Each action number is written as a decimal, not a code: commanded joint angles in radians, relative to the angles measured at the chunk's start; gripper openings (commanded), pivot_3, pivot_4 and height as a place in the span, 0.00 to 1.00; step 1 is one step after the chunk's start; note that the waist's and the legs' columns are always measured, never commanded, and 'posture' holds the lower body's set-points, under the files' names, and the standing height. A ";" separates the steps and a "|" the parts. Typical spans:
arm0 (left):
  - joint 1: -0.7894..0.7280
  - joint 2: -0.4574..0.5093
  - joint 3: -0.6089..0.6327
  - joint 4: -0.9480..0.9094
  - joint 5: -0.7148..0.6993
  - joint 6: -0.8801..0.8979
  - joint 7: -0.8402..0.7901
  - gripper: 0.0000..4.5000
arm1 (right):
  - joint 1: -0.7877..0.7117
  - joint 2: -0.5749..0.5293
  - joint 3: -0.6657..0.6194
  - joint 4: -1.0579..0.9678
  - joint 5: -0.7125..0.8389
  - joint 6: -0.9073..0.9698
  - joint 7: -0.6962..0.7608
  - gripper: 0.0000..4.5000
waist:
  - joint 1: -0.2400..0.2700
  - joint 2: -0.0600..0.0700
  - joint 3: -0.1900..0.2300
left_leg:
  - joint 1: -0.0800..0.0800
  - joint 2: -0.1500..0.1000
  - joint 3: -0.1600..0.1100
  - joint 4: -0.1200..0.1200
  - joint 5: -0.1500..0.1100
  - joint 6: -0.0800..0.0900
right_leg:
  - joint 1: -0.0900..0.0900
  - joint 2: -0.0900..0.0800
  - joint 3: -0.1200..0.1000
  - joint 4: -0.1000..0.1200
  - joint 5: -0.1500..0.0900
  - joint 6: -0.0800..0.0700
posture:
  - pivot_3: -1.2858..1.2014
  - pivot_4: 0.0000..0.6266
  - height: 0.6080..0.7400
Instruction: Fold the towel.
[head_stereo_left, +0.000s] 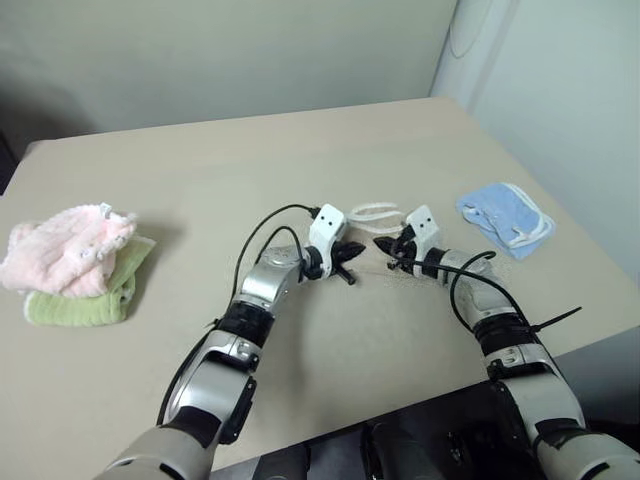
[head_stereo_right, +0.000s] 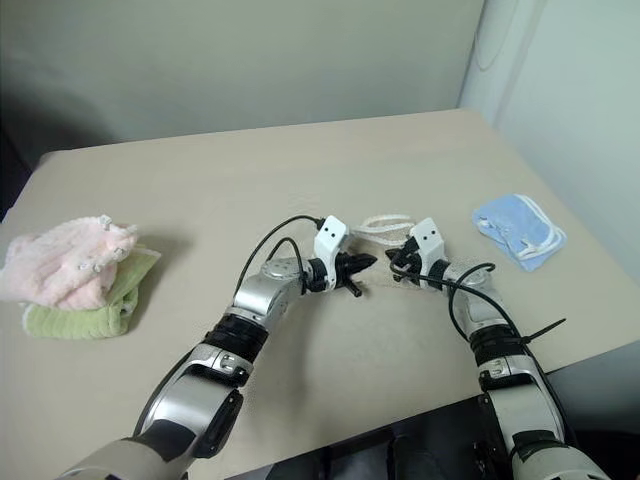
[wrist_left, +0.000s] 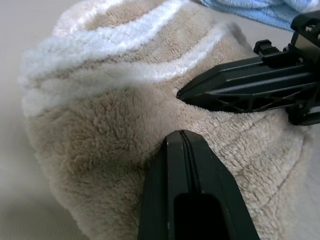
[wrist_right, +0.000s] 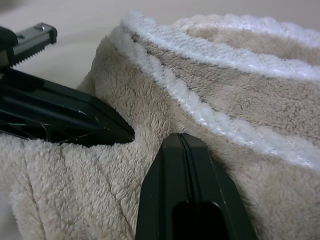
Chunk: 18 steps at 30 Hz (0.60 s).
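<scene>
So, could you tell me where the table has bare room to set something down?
Bare table runs along the far edge, and between the pink-and-green towel stack and the left arm. It is crowded mid-table, where both end effectors meet on the beige towel, with the blue cloth beside.

Towel: fluffy beige terry, white corded edging. Tool fingers: matt black plastic. Table: smooth, matt.

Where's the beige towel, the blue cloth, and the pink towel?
beige towel (wrist_left: 115, 125), left wrist view, fluffy middle.
blue cloth (head_stereo_left: 497, 211), left eye view, right side.
pink towel (head_stereo_left: 65, 252), left eye view, top of pile.
</scene>
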 joint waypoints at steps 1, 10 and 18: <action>0.026 -0.021 0.122 -0.097 -0.102 0.000 0.006 0.01 | 0.015 -0.029 -0.032 -0.055 0.010 -0.007 -0.003 0.00 | 0.000 0.000 0.000 | 0.000 0.000 0.000 0.000 0.000 0.000 | 0.000 0.000 0.000 0.000 0.001 0.000 | 0.52 0.24 1.00; 0.168 0.129 0.378 -0.525 -0.302 0.191 0.091 0.00 | 0.011 -0.170 -0.183 -0.320 0.226 0.302 0.079 0.35 | -0.004 0.001 0.000 | -0.006 0.000 0.003 -0.003 0.009 -0.014 | -0.006 0.000 0.000 -0.003 0.000 -0.001 | 0.52 0.24 1.00; 0.391 0.285 0.489 -0.617 -0.315 0.199 0.113 0.00 | -0.081 -0.173 -0.191 -0.150 0.289 0.476 0.140 0.99 | -0.011 0.001 0.000 | -0.005 0.000 0.003 -0.004 0.010 -0.014 | -0.007 0.001 0.001 -0.002 0.000 -0.001 | 0.52 0.24 1.00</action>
